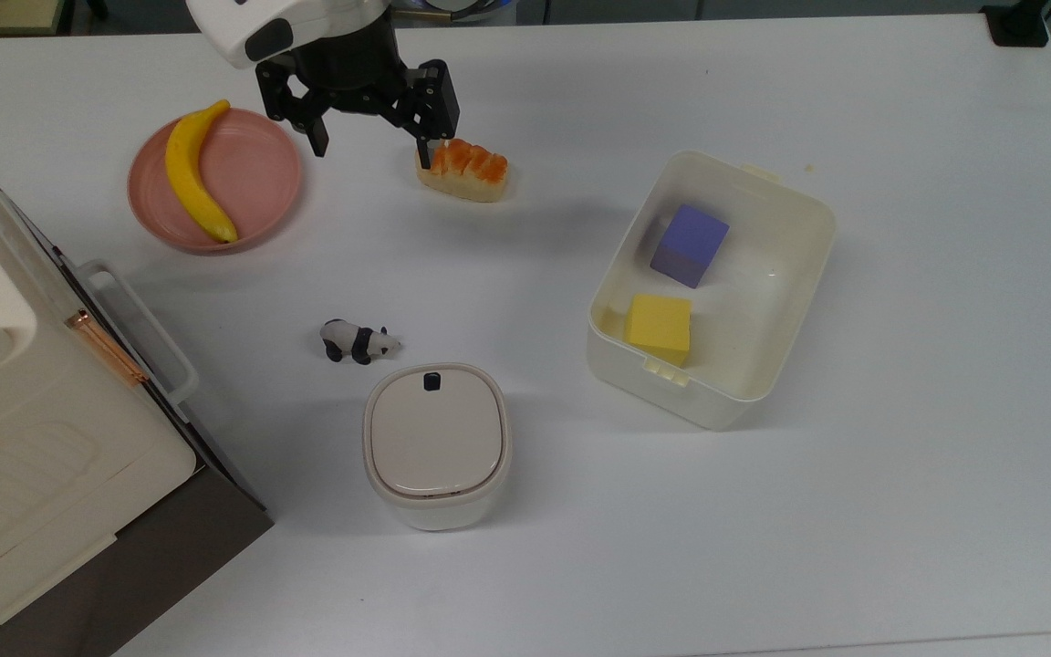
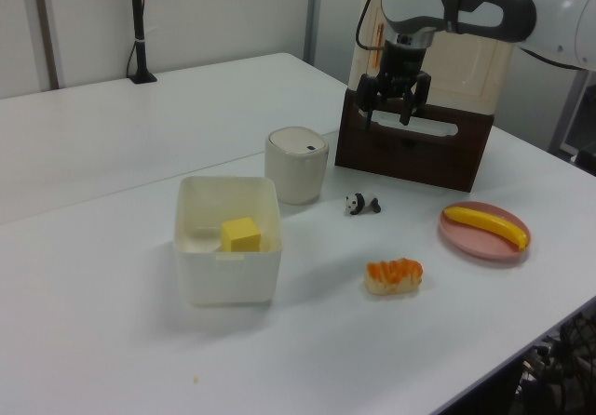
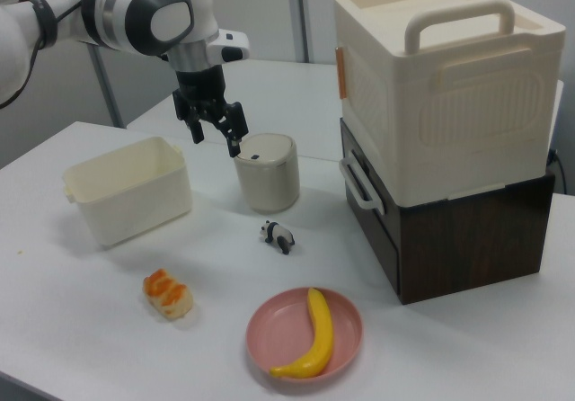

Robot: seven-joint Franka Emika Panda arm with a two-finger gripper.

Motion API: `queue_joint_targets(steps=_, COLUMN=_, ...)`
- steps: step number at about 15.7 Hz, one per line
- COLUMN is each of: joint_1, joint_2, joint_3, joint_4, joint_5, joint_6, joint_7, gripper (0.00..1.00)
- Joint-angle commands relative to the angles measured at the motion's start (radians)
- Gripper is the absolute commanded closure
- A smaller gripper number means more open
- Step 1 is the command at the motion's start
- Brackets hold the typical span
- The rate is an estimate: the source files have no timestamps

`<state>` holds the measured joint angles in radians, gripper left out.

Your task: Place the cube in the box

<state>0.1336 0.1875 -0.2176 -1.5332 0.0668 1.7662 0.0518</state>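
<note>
- White table (image 1: 900, 511), far-edge end: gripper (image 1: 369, 146) hung high, jaws spread, nothing held.
- Cube (image 1: 660, 329) already sat inside box (image 1: 795, 315), in a corner, so nothing's left to be grabbed.

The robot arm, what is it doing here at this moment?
It is holding nothing. Its claw is open and raised above the table, in the top view between the pink plate with the banana and the sushi piece. The yellow cube already lies in the white box, next to a purple cube, so the task looks done.
</note>
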Motion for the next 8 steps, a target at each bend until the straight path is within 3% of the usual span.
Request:
queue_joint_targets(steps=1, joint_1=0.004, joint_2=-0.023, joint_3=-0.002, joint_4=-0.018, joint_5=-0.015, joint_6=-0.019, joint_7=-0.015, gripper=0.00)
queue_joint_targets(steps=8, joint_1=0.001, joint_2=-0.023, joint_3=-0.002, joint_4=-0.018, joint_5=-0.015, joint_6=-0.053, joint_7=-0.038, gripper=0.00)
